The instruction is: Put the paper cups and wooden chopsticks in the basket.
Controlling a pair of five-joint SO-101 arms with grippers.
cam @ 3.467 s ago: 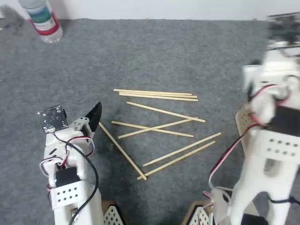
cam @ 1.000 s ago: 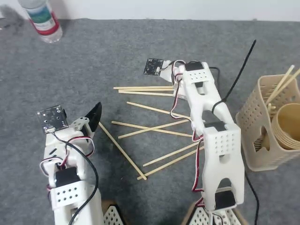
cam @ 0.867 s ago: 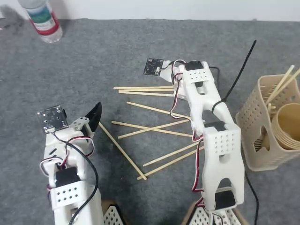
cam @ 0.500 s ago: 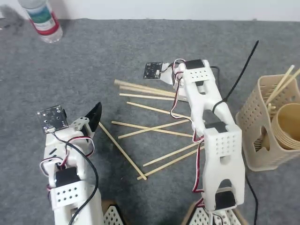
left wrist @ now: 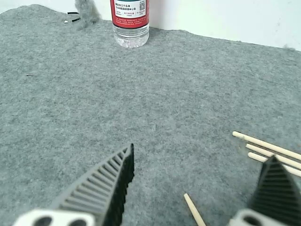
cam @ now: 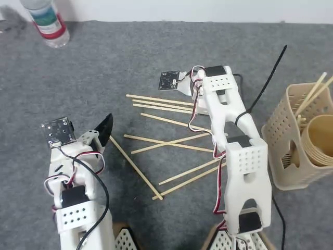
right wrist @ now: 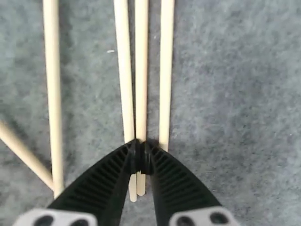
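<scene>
Grey felt (cam: 156, 57) covered the table in the high view, with loose wooden chopsticks (cam: 171, 141) scattered across its centre. At three o'clock from the scatter stood the basket (cam: 283, 140), which already held stacked paper cups (cam: 320, 138) and a few leaning sticks (cam: 312, 96). The right arm (cam: 229, 120) lay stretched toward twelve o'clock, its wrist over the far trio of chopsticks (cam: 161, 103). At eight o'clock the left gripper (cam: 99, 133) sat just beside one end of a diagonal chopstick (cam: 135, 166). A water bottle (cam: 47, 18) stood at eleven o'clock.

From the left wrist, the left gripper (left wrist: 200, 162) had its jaws spread wide, with one chopstick tip showing between them. Several chopstick ends (left wrist: 263, 148) lay near one finger, and the bottle stood far off.

From the right wrist, the right gripper (right wrist: 141, 149) was fully closed on top of the middle chopstick (right wrist: 141, 70) of three parallel ones, close to its end. The left neighbour also ran under the fingertips, and the right one lay just outside them, touching or nearly so.

The cups looked dealt with, and the step in hand was probably picking one chopstick out of the many still loose. The next moves would call for opening the jaws, a grip on one stick and a clean, straight lift so the flanking sticks are not dragged along. A carry toward three o'clock would follow. Held near its end, the stick may droop, so it should be tipped point-down over the basket before release.
</scene>
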